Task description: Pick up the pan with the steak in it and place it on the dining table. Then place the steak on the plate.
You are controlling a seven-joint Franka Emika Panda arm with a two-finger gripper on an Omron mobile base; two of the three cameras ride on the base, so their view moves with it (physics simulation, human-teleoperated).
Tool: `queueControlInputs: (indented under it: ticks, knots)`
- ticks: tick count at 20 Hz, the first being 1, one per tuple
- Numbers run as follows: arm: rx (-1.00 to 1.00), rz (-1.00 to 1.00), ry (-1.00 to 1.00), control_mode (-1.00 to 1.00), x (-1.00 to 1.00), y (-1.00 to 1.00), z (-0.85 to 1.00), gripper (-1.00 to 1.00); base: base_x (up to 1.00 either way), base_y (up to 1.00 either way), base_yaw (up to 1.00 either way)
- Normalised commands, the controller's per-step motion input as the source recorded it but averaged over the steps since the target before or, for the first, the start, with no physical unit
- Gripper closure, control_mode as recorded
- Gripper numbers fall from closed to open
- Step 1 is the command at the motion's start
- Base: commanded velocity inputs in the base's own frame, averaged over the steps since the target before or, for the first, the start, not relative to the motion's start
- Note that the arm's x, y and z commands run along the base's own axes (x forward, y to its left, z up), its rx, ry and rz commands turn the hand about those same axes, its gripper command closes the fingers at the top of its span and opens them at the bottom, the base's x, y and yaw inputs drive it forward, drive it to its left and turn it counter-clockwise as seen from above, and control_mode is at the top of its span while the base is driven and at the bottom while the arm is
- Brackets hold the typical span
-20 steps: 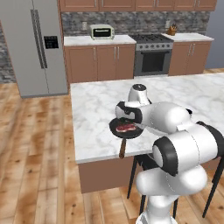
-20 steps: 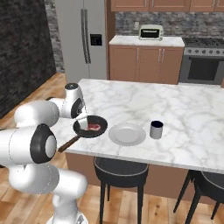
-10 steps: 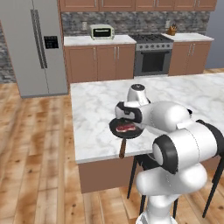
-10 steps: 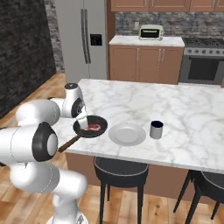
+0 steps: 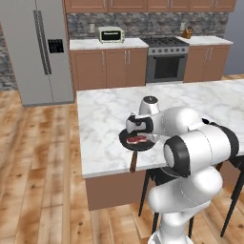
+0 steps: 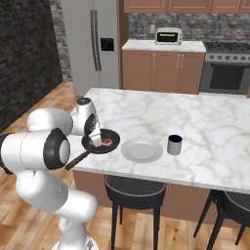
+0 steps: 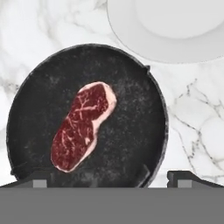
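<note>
Round shallow black frying pan (image 7: 87, 118) with straight brown wooden handle, resting on the near left part of the large white grey-veined marble dining table (image 6: 205, 122), handle poking out over the near edge. Small flat piece of raw red-pink steak (image 7: 83, 125) lying inside the pan, a little off centre; round flat white plate (image 6: 141, 149) just right of the pan, apparently not touching it, small grey mug (image 6: 174, 144) further right. Two-finger gripper (image 7: 107, 177) poised just above the pan with jaws spread wide, clamped on nothing.
</note>
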Motion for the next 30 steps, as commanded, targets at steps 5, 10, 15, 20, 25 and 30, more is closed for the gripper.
queueControlInputs:
  ticks: [5, 10, 15, 20, 25, 30]
  knots:
    - [0.00, -0.06, 0.00, -1.00, 0.62, 0.00, -0.15, -1.00, 0.00, 0.00, 0.00]
    - [0.00, -0.04, 0.02, -1.00, 0.33, 0.03, -0.14, -1.00, 0.00, 0.00, 0.00]
    - [0.00, 0.00, 0.03, -1.00, 0.07, 0.00, -0.03, -1.00, 0.00, 0.00, 0.00]
    - [0.00, 0.00, 0.06, -1.00, 0.12, 0.00, -0.20, -1.00, 0.00, 0.00, 0.00]
    - [-0.01, 0.00, 0.08, -1.00, 0.00, 0.00, -0.25, -1.00, 0.00, 0.00, 0.00]
    - [0.00, 0.00, 0.06, -1.00, 0.00, 0.00, -0.16, -1.00, 0.00, 0.00, 0.00]
